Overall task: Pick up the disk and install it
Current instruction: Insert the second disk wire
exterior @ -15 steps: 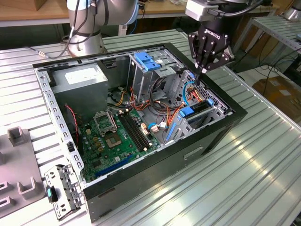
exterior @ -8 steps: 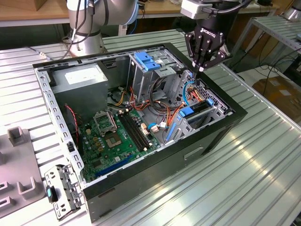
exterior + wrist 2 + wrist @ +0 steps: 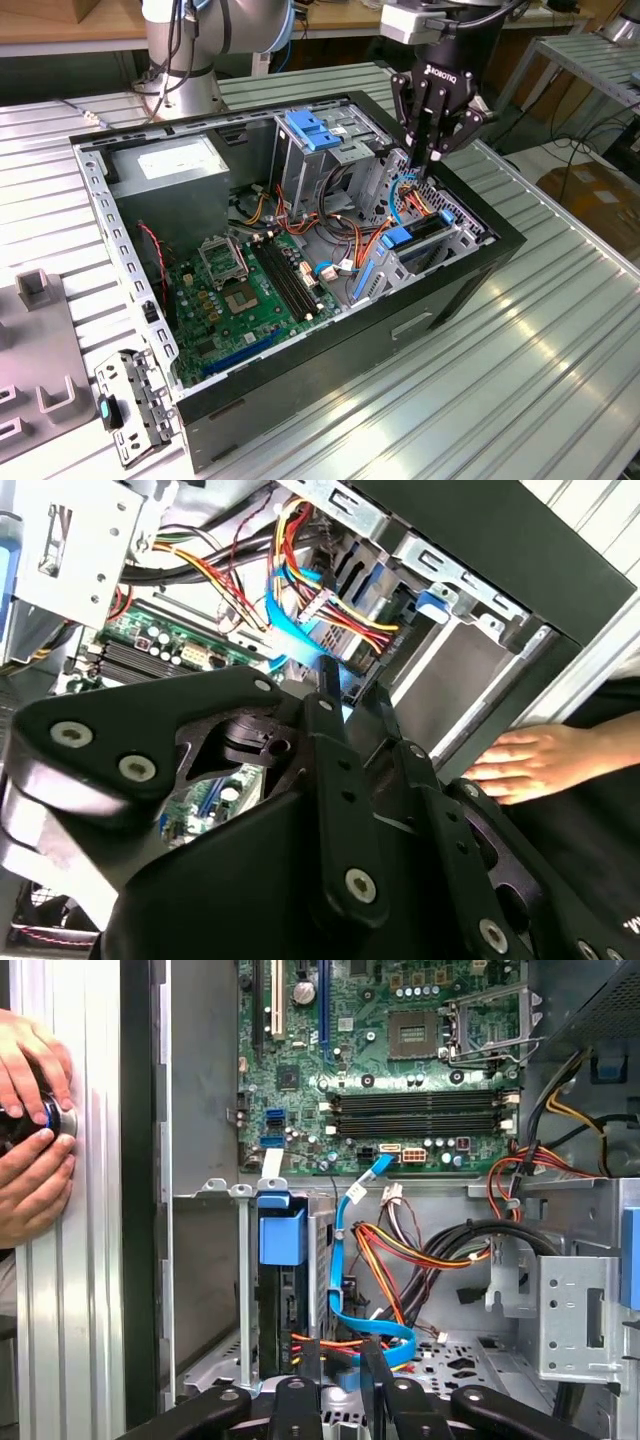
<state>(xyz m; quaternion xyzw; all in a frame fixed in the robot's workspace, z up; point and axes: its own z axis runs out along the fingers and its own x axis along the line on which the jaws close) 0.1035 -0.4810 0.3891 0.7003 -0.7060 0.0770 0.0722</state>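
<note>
1. A black two-fingered gripper (image 3: 432, 165) hangs over the open black metal computer case (image 3: 400, 330), above the drive cage at the exterior view's right end of the case.
2. Its pincer is narrow: the fingers (image 3: 418, 120) stand a small gap apart. Whether they pinch anything cannot be told.
3. The fingertips sit among a bundle of red, yellow and orange wires (image 3: 418, 200) and right by a flat light-blue data cable (image 3: 345, 1260); in both wrist views that cable runs up beside the gripper (image 3: 338, 1360) (image 3: 345, 685).
4. The disk, a flat metal hard drive with blue plastic side rails (image 3: 400, 238), stands on edge inside the silver metal drive cage (image 3: 455, 240), just below the gripper. In the first wrist view its blue rail end (image 3: 283, 1232) caps a dark body slotted between the cage walls.
5. A green motherboard (image 3: 240, 300) lies on the case floor, with a large grey metal box bearing a white sticker (image 3: 170, 165) beyond it.
6. A ridged blue plastic bracket (image 3: 315, 130) rests on the upper bay.
7. The case sits on a ribbed aluminium table (image 3: 520, 380).
8. A person's two hands (image 3: 30, 1130) hold a small round object beside the case; the second wrist view shows one hand (image 3: 520, 765) outside the case wall.
</note>
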